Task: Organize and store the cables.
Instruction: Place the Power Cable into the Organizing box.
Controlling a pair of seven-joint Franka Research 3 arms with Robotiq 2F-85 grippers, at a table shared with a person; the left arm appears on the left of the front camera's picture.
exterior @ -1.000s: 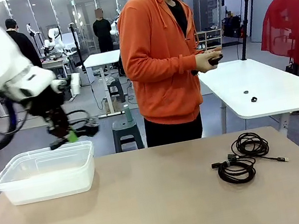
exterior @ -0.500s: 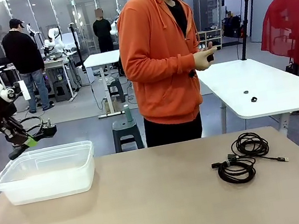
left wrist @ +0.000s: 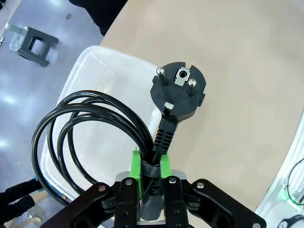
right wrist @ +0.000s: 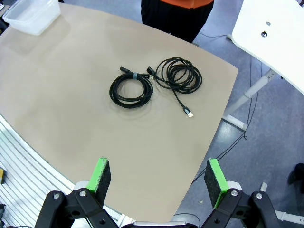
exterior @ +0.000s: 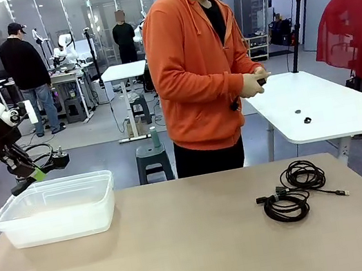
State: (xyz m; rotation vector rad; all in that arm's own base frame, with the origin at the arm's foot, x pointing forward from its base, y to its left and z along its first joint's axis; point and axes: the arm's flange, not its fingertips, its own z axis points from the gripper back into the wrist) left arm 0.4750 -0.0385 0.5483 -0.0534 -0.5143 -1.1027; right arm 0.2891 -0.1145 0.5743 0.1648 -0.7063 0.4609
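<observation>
**Left arm holding a coiled cable over the storage bin**

Right gripper point(right wrist: 156, 176) over the table point(exterior: 186, 247) edge, jaws spread wide, holding nothing. Clear bin point(exterior: 57, 210) at the table's left — empty. Two coiled cables point(exterior: 287, 202) lie touching at its right. Above the bin, left gripper point(left wrist: 151, 166) clamps a coiled power cable point(left wrist: 71, 137), plug point(left wrist: 178, 90) free; a second earlier it hung farther right. Beyond, a person's hands point(exterior: 253, 84) hold a small dark item — indistinct.

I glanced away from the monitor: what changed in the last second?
The left pincer, shut on the coiled power cable, swung from above the right end of the clear bin toward the robot's left and now hangs above its left half. Nothing was released. The bin and two cables on the table stayed put.
</observation>
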